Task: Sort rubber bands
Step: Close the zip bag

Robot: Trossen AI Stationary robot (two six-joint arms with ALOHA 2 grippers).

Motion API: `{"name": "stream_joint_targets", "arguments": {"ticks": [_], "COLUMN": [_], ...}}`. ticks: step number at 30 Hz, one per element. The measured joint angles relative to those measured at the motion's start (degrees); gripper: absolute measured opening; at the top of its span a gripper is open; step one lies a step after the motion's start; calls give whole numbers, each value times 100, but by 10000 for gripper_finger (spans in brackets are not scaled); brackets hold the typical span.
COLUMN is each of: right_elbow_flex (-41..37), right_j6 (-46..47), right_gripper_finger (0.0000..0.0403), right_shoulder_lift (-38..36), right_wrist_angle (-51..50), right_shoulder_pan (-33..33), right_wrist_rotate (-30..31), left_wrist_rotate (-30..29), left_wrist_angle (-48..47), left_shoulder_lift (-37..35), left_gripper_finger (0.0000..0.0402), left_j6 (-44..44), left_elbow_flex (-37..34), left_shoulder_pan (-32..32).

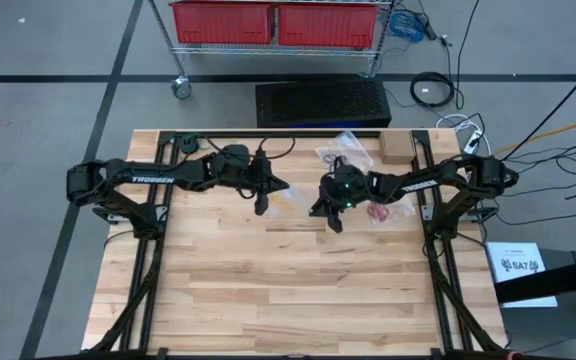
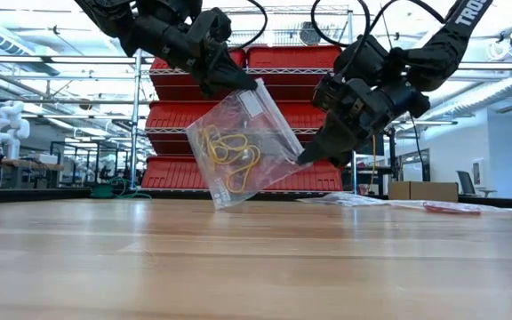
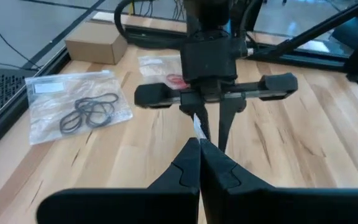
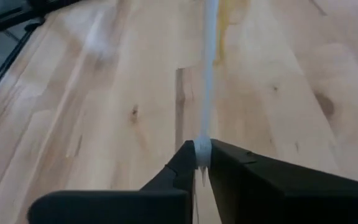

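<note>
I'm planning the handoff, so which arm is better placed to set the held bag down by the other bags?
Probably the right. Both grippers, left and right, pinch the clear plastic bag of yellowish tan rubber bands in the air, but the other clear bags lie on the right arm's side of the wooden table.

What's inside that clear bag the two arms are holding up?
The clear bag, pinched by the left gripper and right gripper, holds tangled yellowish rubber bands. How many cannot be counted, since they overlap.
</note>
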Motion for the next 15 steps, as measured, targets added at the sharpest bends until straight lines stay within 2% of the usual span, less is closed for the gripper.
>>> {"name": "stream_joint_targets", "arguments": {"ticks": [6, 11, 15], "right_elbow_flex": [-55, -33, -22], "right_j6": [581, 830, 900], "right_gripper_finger": [75, 129, 154], "right_shoulder_lift": [-10, -137, -319], "right_wrist_angle": [-277, -351, -403], "right_shoulder_pan": [2, 2, -7], "right_wrist_rotate": [134, 134, 114], "left_wrist_rotate": [-268, -684, -802], "left_wrist_angle": [-286, -310, -403], "left_shoulder_lift": [16, 44, 48], "left_gripper_finger": [11, 37, 61], "left_j6": [203, 481, 606], "left_elbow_flex": [28, 24, 22], "left_shoulder_pan": [6, 1, 77]}}
